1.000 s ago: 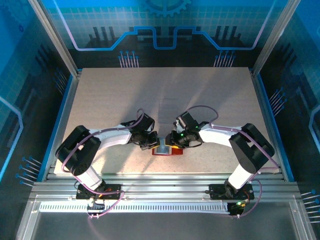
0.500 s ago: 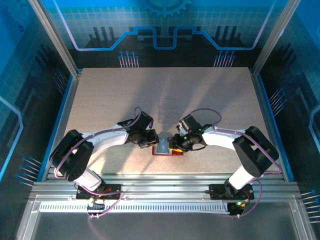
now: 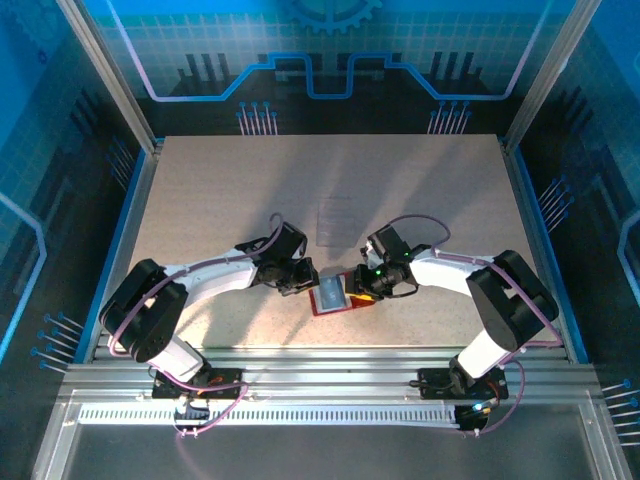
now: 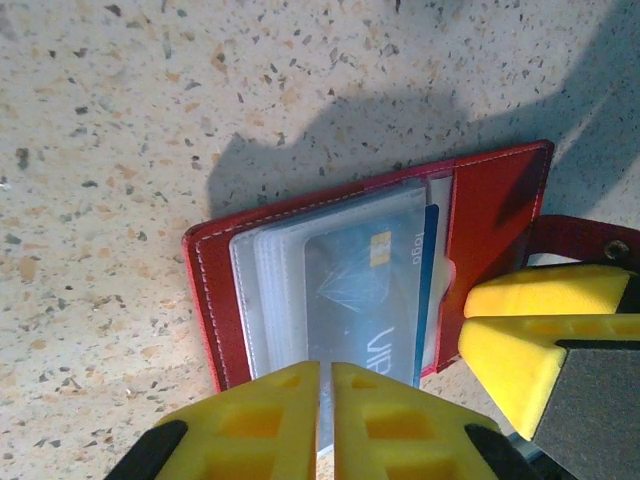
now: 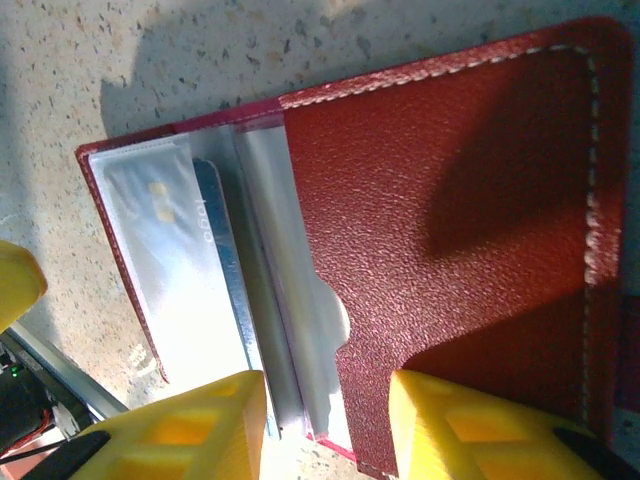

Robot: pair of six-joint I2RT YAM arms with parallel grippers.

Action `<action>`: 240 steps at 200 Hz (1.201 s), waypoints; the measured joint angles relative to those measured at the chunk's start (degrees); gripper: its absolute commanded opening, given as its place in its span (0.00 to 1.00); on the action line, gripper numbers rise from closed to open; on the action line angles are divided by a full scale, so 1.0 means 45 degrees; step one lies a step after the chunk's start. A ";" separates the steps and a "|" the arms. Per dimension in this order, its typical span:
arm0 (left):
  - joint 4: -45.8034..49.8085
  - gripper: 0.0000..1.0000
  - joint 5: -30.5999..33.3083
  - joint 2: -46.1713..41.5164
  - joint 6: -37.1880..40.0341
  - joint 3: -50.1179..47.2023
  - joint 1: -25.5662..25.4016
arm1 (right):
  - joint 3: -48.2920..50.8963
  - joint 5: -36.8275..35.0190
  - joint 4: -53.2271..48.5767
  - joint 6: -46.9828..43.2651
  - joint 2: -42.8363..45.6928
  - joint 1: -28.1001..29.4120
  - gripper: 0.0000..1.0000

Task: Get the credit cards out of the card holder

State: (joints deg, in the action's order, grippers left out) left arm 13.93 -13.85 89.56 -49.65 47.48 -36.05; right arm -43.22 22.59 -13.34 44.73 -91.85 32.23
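No credit cards [image 4: 360, 290] have left the card holder [image 4: 495, 210] yet. My left end effector [image 4: 325, 420] holds nothing, and my right end effector [image 5: 325, 430] sits spread over the holder.

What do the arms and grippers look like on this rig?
White links and black joints on the left arm and right arm, with a purple cable looping along each. The left gripper and right gripper have blocky yellow fingers with moulded recesses.

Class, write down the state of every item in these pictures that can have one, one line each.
Red folding leather-look card holder: open, lying flat.
Blue plastic credit card: inside a clear pocket, not yet out.
Left tool: shut, at the pockets' edge.
Right tool: open, fingers astride the holder's edge.
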 measured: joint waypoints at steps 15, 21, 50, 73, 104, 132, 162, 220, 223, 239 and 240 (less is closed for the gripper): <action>-0.0068 0.11 0.0000 0.0121 -0.0010 0.0000 -0.0126 | 0.0000 0.0053 0.0005 0.0049 0.0000 0.0078 0.37; -0.0068 0.11 0.0000 0.0155 -0.0034 0.0000 -0.0189 | 0.0000 0.0083 0.0010 0.0058 0.0000 0.0126 0.37; -0.0087 0.11 0.0000 0.0185 -0.0219 0.0000 -0.0364 | 0.0063 0.0131 0.0097 0.0253 0.0005 0.0389 0.37; -0.0141 0.11 0.0005 0.0185 -0.0291 -0.0005 -0.0359 | 0.0063 0.0117 0.0073 0.0389 0.0121 0.0413 0.37; -0.0219 0.10 0.0005 0.0185 -0.0330 -0.0039 -0.0359 | 0.0058 0.0092 0.0029 0.0437 0.0680 0.0413 0.37; -0.0359 0.09 -0.0034 0.0374 -0.0330 -0.0117 -0.0364 | 0.0049 0.0389 0.0481 0.0733 0.0835 0.0413 0.37; -0.0520 0.09 -0.0126 0.0714 -0.0330 -0.0185 -0.0364 | 0.0053 0.1059 0.1379 0.1132 0.0559 0.0413 0.37; -0.0491 0.09 -0.0117 0.0782 -0.0325 -0.0199 -0.0374 | 0.0058 0.2040 0.2769 0.1642 -0.0588 0.0418 0.37; -0.0491 0.09 -0.0117 0.0782 -0.0325 -0.0199 -0.0374 | 0.0058 0.2064 0.2812 0.1642 -0.0627 0.0418 0.37; -0.0491 0.09 -0.0117 0.0782 -0.0321 -0.0199 -0.0374 | 0.0058 0.2181 0.3070 0.1729 -0.0855 0.0418 0.37; -0.0491 0.09 -0.0117 0.0782 -0.0325 -0.0199 -0.0374 | 0.0058 0.2186 0.3094 0.1729 -0.0874 0.0418 0.37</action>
State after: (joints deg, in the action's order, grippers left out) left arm 11.73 -14.37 93.08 -51.11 46.59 -37.74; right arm -42.96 32.42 0.58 52.51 -95.79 34.11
